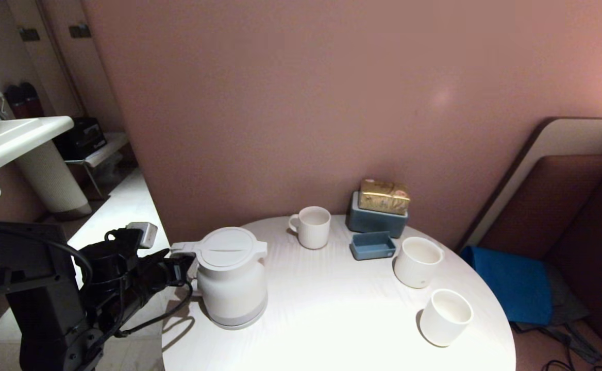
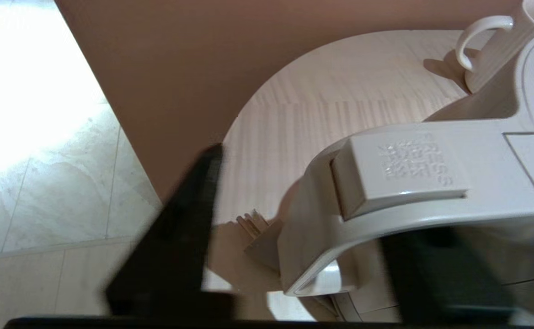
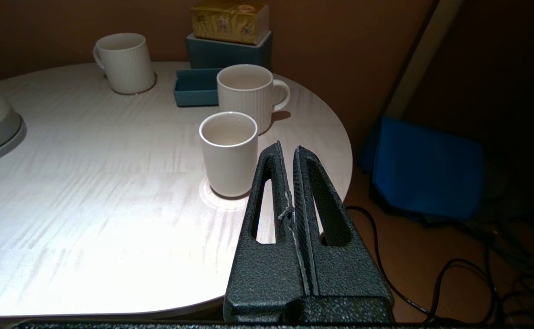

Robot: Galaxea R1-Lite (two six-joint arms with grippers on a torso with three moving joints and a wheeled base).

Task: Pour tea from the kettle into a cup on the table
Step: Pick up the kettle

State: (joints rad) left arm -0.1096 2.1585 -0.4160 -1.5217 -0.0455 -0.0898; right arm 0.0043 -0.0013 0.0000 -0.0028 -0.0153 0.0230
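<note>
At the round white wood-grained bench's [image 1: 332,309] left edge, my left tool [image 1: 180,270] straddles the large white electric kettle's [image 1: 231,283] loop handle, fingers apart, not gripping. Far right stands the small white smooth handleless cup [image 1: 445,317]. My right tool [image 3: 290,157] hangs pressed together.

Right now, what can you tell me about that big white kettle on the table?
The kettle stands upright near the left edge of the round white table. It looks like smooth white plastic, with a flat round lid, a grey band at its foot and a loop handle pointing off the table edge. The handle top carries a raised push tab. The left end effector sits astride that handle, one finger on each side. No liquid shows.
</note>
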